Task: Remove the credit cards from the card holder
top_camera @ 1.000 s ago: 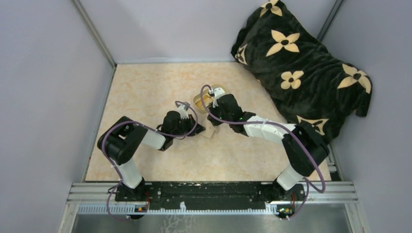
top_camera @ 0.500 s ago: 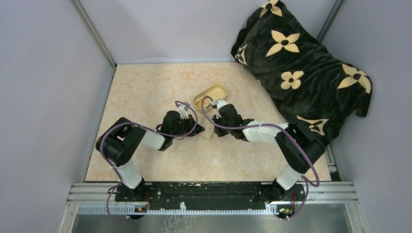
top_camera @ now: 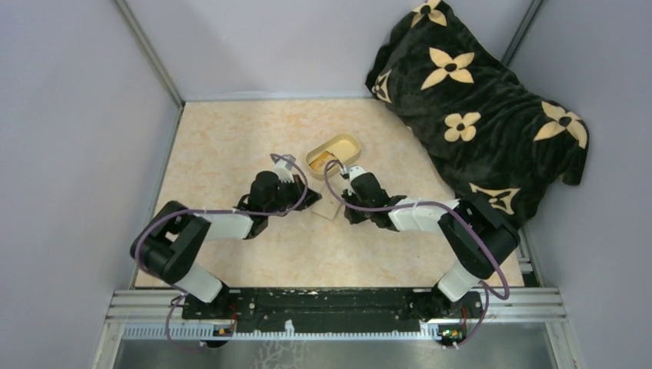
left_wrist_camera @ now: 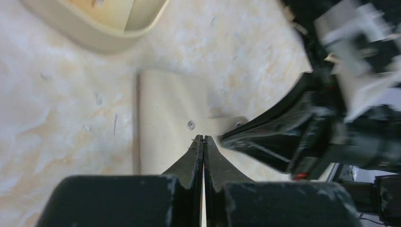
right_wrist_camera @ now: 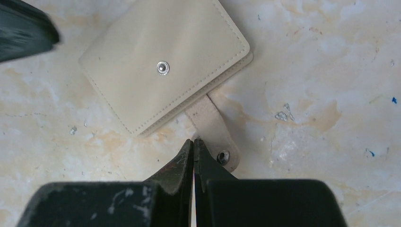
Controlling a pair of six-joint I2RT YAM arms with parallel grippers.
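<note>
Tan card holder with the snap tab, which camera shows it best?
Right wrist view: the closed tan card holder lies almost whole, snap and tab clear. Left wrist view shows it foreshortened, partly hidden; top external view shows only a small pale sliver.

This is a robotics lab test cell. Plain grey panel walls (top_camera: 77, 115) held by aluminium posts (top_camera: 150, 54) box in a marble-patterned table (top_camera: 223, 138). A slotted aluminium rail (top_camera: 338, 304) runs along its near edge, and a black flowered blanket (top_camera: 477, 100) covers the right corner.
</note>
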